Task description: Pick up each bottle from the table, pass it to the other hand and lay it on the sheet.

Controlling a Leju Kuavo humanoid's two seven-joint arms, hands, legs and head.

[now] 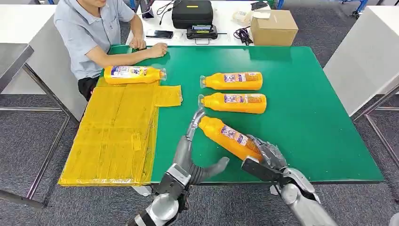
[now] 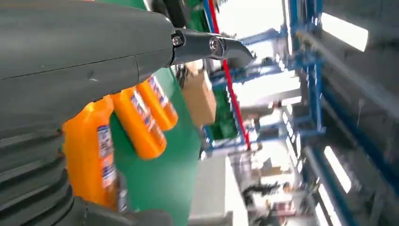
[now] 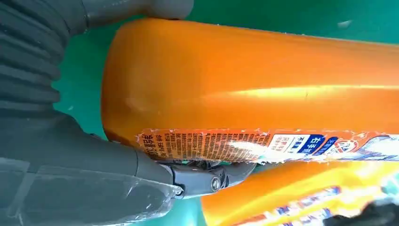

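Observation:
My right hand [image 1: 264, 159] grips the base of an orange bottle [image 1: 229, 137] with a blue and white label, tilted above the green table [image 1: 306, 117] near its front edge, neck pointing far-left. My left hand [image 1: 194, 157] is beside it with fingers spread, one long finger reaching up along the bottle's neck and the thumb out below the bottle. Two more orange bottles [image 1: 233, 80] [image 1: 234, 102] lie on the table behind. A fourth bottle [image 1: 134, 74] lies at the far end of the yellow sheet [image 1: 113, 136]. The right wrist view shows the held bottle [image 3: 254, 80] against my right hand [image 3: 70, 155].
A person sits at the table's far left corner with forearms [image 1: 141, 52] resting on the edge, close to the sheet's bottle. Behind the table, a white desk carries a cardboard box [image 1: 274, 27], a black case [image 1: 192, 13] and a phone [image 1: 159, 34]. A white table stands at the right.

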